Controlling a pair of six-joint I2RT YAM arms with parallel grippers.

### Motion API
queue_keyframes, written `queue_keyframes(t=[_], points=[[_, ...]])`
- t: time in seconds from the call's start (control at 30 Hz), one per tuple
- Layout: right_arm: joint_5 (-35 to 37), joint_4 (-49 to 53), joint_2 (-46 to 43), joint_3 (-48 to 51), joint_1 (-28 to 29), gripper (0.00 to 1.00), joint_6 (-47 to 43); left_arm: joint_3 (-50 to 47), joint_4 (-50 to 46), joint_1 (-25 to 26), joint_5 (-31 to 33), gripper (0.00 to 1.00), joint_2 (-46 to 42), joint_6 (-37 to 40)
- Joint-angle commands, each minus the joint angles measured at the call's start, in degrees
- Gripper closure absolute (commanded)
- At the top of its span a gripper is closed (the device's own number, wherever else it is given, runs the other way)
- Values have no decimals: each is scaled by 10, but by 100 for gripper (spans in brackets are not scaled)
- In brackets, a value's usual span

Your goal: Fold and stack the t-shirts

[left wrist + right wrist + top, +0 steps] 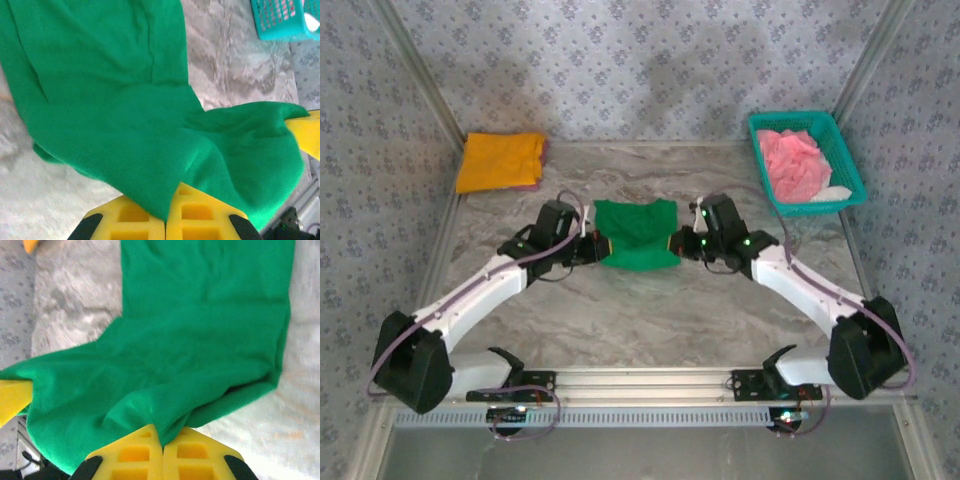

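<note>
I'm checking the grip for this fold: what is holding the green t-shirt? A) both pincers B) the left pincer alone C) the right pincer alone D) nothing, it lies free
A: the left pincer and the right pincer are each shut on an edge of the green t-shirt, one at either side.

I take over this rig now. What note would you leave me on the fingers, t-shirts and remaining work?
Left gripper: shut on the green t-shirt, at its left edge. Right gripper: shut on its right edge.
It is held up over mid-table and looks partly folded.
Orange-yellow t-shirt sits folded at the far left corner.
Pink t-shirt lies crumpled in the teal basket, far right.
Left to do: finish green, stack it, then fold pink.
</note>
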State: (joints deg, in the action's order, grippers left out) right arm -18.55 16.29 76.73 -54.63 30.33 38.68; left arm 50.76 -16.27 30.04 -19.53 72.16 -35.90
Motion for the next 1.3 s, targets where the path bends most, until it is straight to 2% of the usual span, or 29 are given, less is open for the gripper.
queue_keyframes(t=[0.0,0.3,0.57,0.7,0.73,0.8,0.9,0.97,1.07,1.17,1.2,1.27], points=[[-23,24,56,-62,-22,100,-67,56,4,-28,-32,100,43,65],[-34,7,180,-153,-66,100,-85,126,7,-89,-77,100,176,110],[-41,27,260,-236,-92,100,-94,230,-21,-112,-110,100,284,137],[-51,41,315,-300,-103,100,-100,295,-51,-122,-103,100,334,153],[-55,42,332,-317,-104,97,-99,314,-60,-124,-101,95,349,159],[-63,50,375,-364,-111,76,-96,360,-85,-130,-74,63,383,171],[-88,48,440,-453,-125,56,-77,441,-122,-140,-27,54,430,187],[-113,75,475,-528,-135,52,-67,490,-138,-146,-1,48,447,173],[-109,77,453,-560,-139,50,-71,517,-142,-142,35,47,429,135],[-117,52,377,-486,-131,50,-92,459,-117,-109,83,48,360,121],[-126,28,345,-435,-127,56,-90,421,-95,-90,89,50,331,122],[-138,-43,290,-324,-115,76,-75,347,-34,-53,81,60,293,115]])
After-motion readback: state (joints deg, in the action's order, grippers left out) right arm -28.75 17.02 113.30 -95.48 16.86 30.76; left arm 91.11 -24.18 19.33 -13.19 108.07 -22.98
